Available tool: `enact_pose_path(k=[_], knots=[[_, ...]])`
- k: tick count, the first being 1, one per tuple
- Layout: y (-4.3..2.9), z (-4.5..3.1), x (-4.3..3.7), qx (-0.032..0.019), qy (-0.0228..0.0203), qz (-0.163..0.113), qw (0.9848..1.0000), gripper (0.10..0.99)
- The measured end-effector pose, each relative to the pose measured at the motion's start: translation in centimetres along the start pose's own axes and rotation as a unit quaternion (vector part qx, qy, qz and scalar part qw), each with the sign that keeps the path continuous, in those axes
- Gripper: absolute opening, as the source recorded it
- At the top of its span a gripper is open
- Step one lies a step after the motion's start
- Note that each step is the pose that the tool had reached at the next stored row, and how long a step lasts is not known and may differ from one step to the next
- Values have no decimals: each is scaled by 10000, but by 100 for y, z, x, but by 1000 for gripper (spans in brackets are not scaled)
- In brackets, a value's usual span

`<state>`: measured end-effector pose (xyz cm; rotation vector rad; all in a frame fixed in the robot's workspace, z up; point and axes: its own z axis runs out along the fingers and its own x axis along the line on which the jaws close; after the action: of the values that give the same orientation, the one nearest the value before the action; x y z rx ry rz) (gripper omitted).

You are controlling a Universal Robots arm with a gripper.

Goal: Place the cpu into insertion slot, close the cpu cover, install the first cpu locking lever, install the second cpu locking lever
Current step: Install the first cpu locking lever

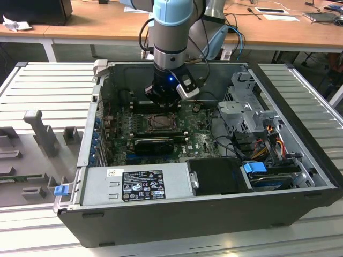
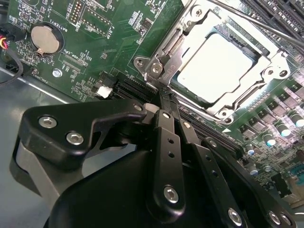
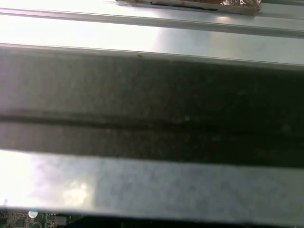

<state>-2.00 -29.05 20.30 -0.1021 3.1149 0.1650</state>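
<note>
The pale square cpu lies in the black-framed insertion slot, mid-motherboard, under the grey metal cpu cover. The black pincer, fingers together, should press near the lever hinge, squarely and gently.
</note>
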Motion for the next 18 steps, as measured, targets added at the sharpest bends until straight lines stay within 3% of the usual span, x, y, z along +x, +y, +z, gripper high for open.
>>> enact_pose_path(k=[6, 11, 15, 16, 18], knots=[[-2, 22, 1, 12, 2, 0, 10000, 106], [-1, 17, 0, -24, -2, 1, 10000, 106], [5, -39, -1, -24, -2, 1, 10000, 106], [10, -91, -2, -24, -1, 1, 10000, 106], [14, -125, -3, -23, 0, 1, 10000, 106]])
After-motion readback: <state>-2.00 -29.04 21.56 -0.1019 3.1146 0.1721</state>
